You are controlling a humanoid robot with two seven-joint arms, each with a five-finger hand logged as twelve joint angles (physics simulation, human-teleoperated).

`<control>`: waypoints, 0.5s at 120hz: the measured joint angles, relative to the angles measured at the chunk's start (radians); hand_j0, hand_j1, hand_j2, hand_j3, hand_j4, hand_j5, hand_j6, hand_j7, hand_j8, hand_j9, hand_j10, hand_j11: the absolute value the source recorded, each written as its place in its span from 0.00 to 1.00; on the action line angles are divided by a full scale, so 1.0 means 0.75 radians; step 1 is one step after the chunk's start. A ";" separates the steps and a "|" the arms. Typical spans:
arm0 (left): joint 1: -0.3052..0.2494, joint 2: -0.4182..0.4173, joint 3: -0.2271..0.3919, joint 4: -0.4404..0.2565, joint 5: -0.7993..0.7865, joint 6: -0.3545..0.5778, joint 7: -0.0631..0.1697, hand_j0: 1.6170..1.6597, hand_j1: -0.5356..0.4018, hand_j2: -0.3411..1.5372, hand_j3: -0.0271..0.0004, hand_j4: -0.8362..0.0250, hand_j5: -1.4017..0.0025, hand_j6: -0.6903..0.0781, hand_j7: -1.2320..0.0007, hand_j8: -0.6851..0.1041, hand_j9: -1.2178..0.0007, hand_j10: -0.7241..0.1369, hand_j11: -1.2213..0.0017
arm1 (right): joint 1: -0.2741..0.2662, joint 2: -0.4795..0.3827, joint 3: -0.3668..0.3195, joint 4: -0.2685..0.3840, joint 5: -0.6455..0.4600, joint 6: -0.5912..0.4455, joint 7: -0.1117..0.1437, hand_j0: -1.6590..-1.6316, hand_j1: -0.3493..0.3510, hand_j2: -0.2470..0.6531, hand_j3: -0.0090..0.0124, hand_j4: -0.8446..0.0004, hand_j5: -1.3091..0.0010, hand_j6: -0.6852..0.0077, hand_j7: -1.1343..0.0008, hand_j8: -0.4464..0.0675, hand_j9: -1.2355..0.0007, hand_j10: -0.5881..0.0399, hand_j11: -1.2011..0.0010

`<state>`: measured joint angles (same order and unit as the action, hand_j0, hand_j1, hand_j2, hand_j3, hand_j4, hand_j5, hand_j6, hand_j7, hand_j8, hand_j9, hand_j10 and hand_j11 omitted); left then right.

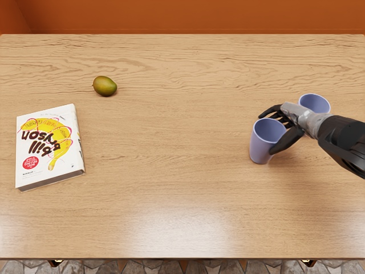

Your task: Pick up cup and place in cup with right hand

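We have our right hand [297, 119] at the near cup [260, 150], which stands upright on the table [171, 200], mouth up. The fingers [272, 109] are apart from the thumb [287, 140], arched past the cup's far side, while the thumb lies across its right side; we see no firm clamp, and cannot tell whether the thumb touches. The far cup [315, 104] is upright beyond our wrist, partly hidden by the hand. We judge the step in hand to be the grasp, with the nesting all to come.

If we close unevenly, the thumb could push the wall before the fingers meet it, and the cup would slide or tip. The fingers look high, near the rim, so a lift from there might let the smooth, tapering wall slip or swing. The far cup sits close to the wrist; a careless sweep could knock it. Later, if we bring the near cup over off-centre or tilted, its base may catch the other's rim and topple it. The book [48, 145] and fruit [105, 86] are well apart from all this.
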<state>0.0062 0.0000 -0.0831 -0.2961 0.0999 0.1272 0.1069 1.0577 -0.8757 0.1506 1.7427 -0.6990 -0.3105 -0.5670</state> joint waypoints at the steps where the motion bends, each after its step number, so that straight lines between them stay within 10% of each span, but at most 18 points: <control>1: 0.000 0.000 0.000 0.000 0.000 0.000 0.000 0.96 0.94 0.18 0.98 0.97 1.00 0.90 1.00 0.87 1.00 0.84 1.00 | 0.000 0.000 0.000 0.000 0.000 0.000 0.000 0.08 0.59 0.23 0.42 0.57 0.62 0.45 0.58 0.17 0.60 0.37 0.58; 60: 0.000 0.000 0.000 0.000 0.000 0.000 0.000 0.96 0.94 0.18 0.98 0.97 1.00 0.90 1.00 0.87 1.00 0.84 1.00 | 0.012 0.001 0.012 0.001 0.005 0.005 0.001 0.04 0.63 0.30 0.43 0.53 0.59 0.47 0.54 0.15 0.57 0.30 0.56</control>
<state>0.0061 0.0000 -0.0830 -0.2961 0.0998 0.1273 0.1068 1.0669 -0.8752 0.1594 1.7432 -0.6951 -0.3070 -0.5666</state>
